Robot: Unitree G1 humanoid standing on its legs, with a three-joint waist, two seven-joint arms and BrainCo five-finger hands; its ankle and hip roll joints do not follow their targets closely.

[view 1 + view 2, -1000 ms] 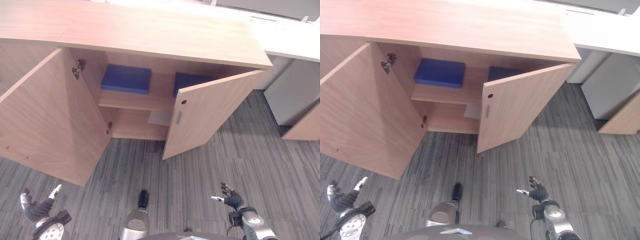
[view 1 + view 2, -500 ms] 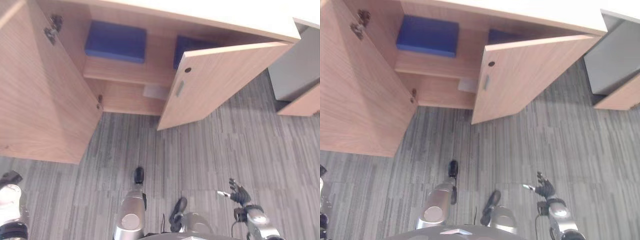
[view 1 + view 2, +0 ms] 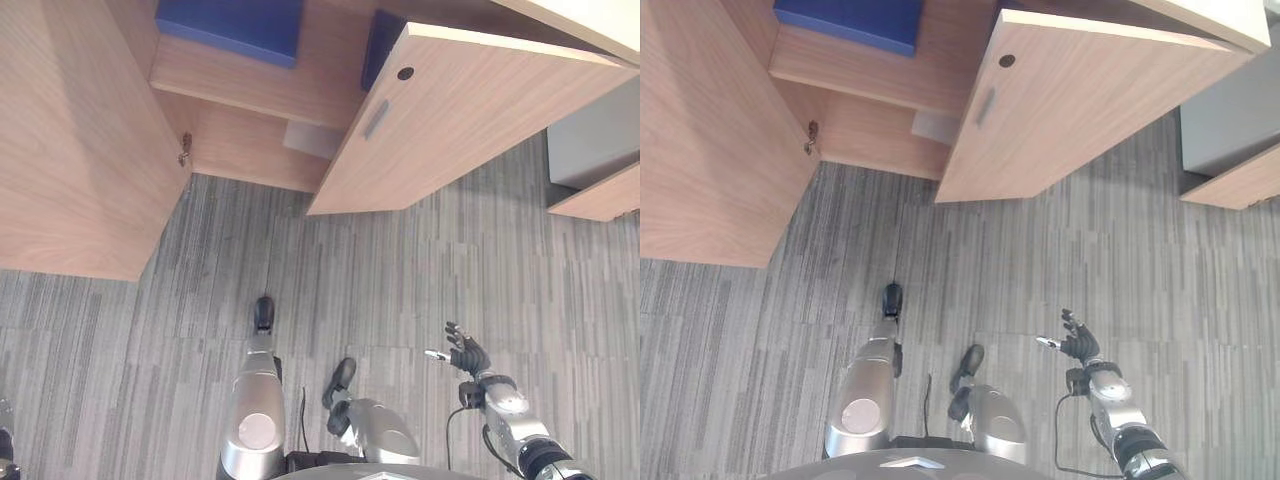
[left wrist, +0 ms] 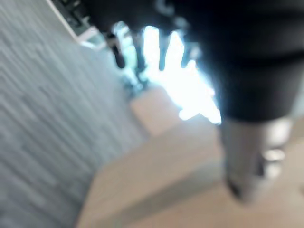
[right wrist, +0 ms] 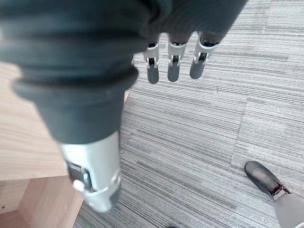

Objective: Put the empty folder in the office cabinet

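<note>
Over bare carpet [image 3: 420,270] well short of the open cabinet [image 3: 250,130] doors, the right hand [image 3: 466,353] hangs empty, fingers relaxed.

A blue folder [image 3: 232,22] lies in the light-wood cabinet [image 3: 470,110] above grey striped carpet [image 3: 420,260].

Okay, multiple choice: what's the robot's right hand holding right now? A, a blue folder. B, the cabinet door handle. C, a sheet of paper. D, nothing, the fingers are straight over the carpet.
D: the right robot hand has straight fingers over the grey carpet, with nothing in it.
</note>
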